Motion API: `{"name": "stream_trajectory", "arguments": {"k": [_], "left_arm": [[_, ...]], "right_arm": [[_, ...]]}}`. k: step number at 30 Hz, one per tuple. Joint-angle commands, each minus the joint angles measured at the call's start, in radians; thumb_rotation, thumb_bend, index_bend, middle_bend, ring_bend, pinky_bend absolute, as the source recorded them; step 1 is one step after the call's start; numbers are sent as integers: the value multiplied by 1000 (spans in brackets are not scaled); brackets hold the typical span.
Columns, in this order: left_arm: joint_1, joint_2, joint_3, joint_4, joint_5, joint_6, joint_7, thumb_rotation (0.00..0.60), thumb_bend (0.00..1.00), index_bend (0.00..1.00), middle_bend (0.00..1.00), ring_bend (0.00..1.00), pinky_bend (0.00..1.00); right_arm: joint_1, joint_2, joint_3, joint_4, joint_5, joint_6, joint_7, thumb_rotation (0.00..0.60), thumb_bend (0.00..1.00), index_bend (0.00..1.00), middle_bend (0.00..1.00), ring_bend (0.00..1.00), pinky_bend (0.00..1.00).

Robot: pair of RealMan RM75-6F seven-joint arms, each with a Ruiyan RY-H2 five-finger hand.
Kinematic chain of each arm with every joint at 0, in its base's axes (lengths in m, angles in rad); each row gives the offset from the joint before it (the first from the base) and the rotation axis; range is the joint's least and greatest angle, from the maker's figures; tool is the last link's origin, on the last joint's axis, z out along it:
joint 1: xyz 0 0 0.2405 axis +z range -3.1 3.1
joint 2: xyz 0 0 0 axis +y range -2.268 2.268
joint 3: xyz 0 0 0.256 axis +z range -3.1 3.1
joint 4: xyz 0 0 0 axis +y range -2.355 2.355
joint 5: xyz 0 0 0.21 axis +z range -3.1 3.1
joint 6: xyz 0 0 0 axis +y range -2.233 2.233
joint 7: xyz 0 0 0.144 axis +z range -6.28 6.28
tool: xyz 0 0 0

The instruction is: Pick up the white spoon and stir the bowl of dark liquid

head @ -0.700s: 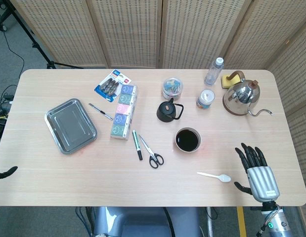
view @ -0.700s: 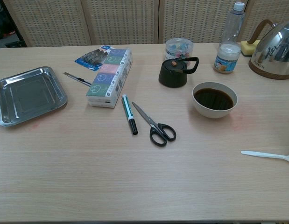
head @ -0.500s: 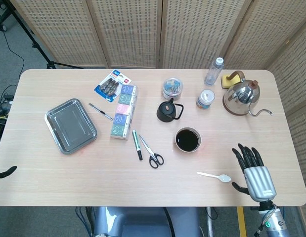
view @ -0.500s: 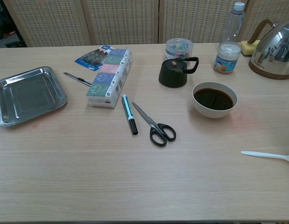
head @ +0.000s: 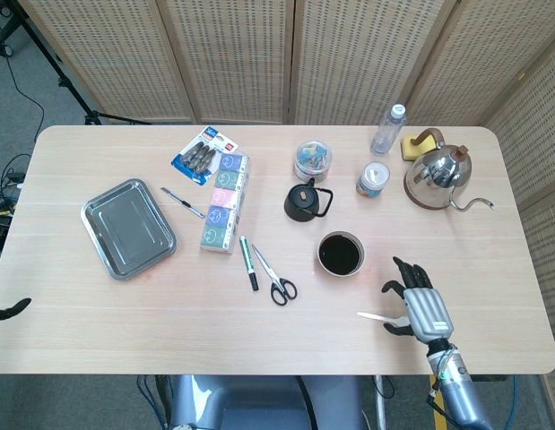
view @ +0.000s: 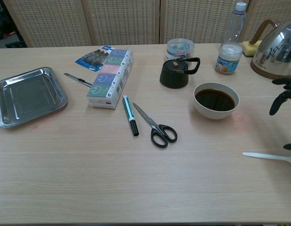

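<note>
1. The white spoon (head: 377,316) could be pushed flat along the worktop (head: 492,242) if the fingers close too high; the bowl of dark liquid (head: 340,253), close by, might then be knocked.
2. The right robot hand (head: 416,305) is spread, holding nothing.
3. The spoon's bowl end is hidden under it; contact apparently cannot be confirmed. The handle points left.

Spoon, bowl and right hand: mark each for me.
white spoon (view: 263,155), chest view, on its handle.
bowl (view: 216,113), chest view, on its outer front wall.
right hand (head: 423,310), head view, on its silver back.
</note>
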Motion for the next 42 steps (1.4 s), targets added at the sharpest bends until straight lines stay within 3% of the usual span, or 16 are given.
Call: {"name": "stream_trajectory", "arguments": {"k": [1, 5, 10, 34, 42], "left_arm": [[0, 3, -1, 2, -1, -1, -6, 600, 0, 0, 0, 0, 0], [-1, 5, 0, 3, -2, -5, -11, 600, 0, 0, 0, 0, 0], [0, 8, 1, 3, 0, -6, -17, 600, 0, 0, 0, 0, 0], [-4, 21, 2, 9, 1, -19, -46, 600, 0, 0, 0, 0, 0], [-2, 24, 3, 12, 4, -18, -57, 600, 0, 0, 0, 0, 0]], "right_arm": [[15, -27, 11, 13, 39, -22, -28, 600, 19, 403, 0, 0, 0], [21, -69, 18, 27, 95, -29, -60, 600, 149, 404, 0, 0, 0], [24, -106, 24, 37, 139, -25, -88, 600, 196, 413, 0, 0, 0], [52, -212, 59, 31, 374, 1, -244, 600, 265, 455, 0, 0, 0], [58, -230, 43, 46, 379, 0, -251, 600, 385, 457, 0, 0, 0]]}}
